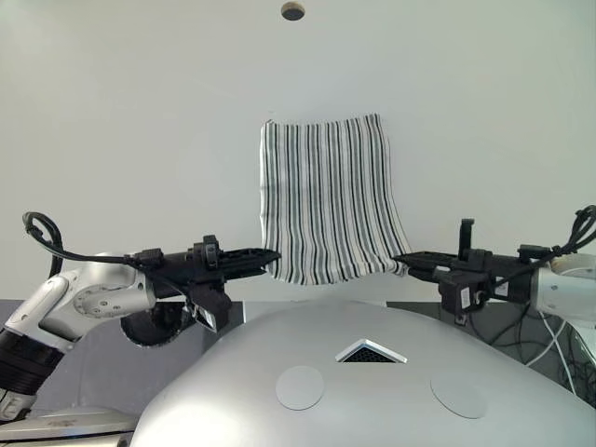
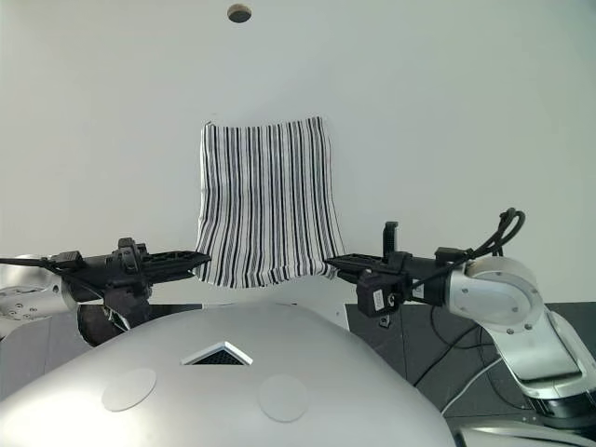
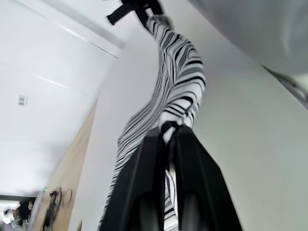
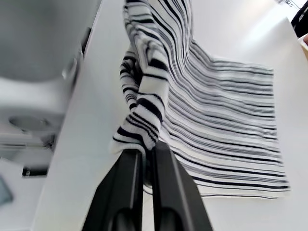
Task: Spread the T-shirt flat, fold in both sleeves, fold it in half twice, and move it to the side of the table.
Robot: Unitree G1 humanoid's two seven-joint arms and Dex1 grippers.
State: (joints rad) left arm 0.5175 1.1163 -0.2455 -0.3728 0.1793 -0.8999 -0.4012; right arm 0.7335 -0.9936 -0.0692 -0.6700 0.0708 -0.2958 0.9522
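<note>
Pinching the near corners of the striped T-shirt, the left gripper (image 1: 270, 255) and right gripper (image 1: 402, 261) each have their fingers clamped on cloth, with the near edge held up off the white desk (image 1: 121, 140); the far edge lies flat farther out; a shallow pinch could slip, or uneven arm travel could skew the fold; a small dark disc (image 1: 292, 11) sits farthest off.
</note>
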